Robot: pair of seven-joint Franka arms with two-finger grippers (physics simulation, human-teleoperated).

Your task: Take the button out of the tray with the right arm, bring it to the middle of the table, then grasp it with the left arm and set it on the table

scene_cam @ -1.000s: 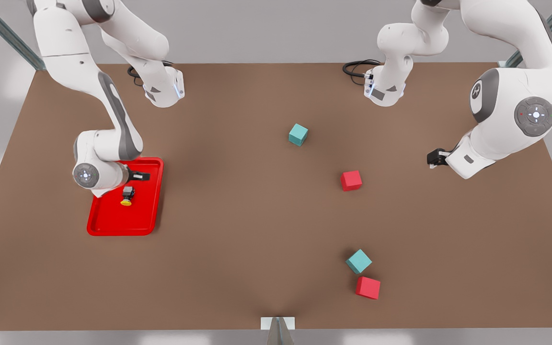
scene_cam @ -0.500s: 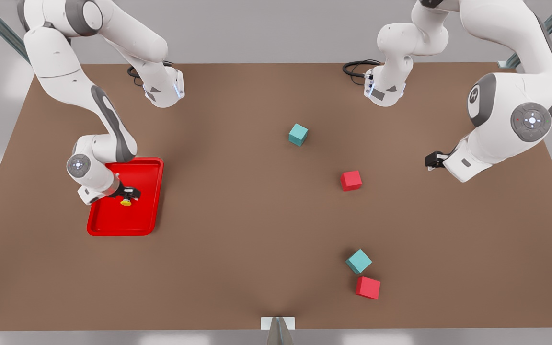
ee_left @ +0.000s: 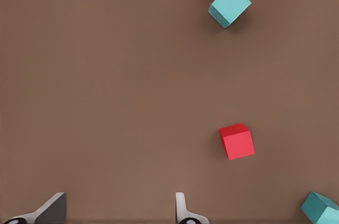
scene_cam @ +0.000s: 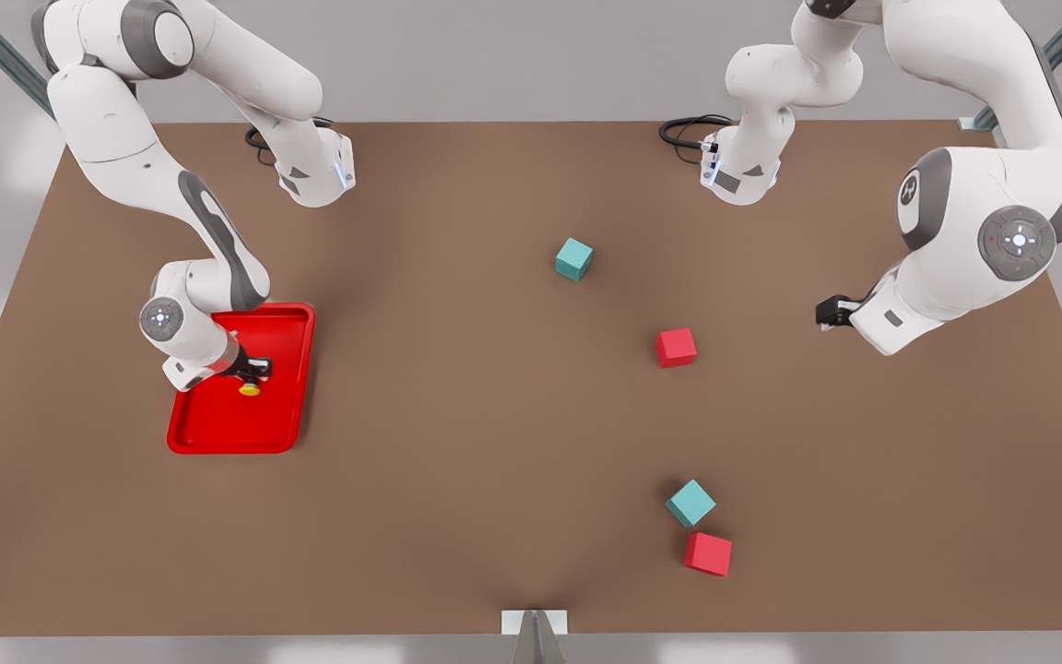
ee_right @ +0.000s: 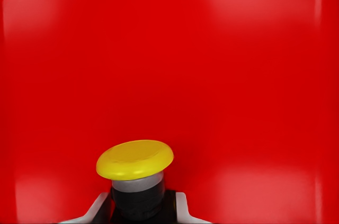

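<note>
This looks like a pretend robot lab made on a computer. A big plain brown table [scene_cam: 457, 443] sits by bare grey walls, with metal bars [scene_cam: 5, 65] at 10 and 2 o'clock, maybe a frame. Two shiny white robot arms [scene_cam: 218, 221] stand on it.

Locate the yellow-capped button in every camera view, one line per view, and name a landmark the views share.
Front view: the button sits in the red tray on the front view's left, at the right pincer.
Left wrist view: not in this picture; the left pincer hangs open over the brown table.
Right wrist view: the button sits between the pincer's fingers.
Shared landmark: the red tray.
</note>
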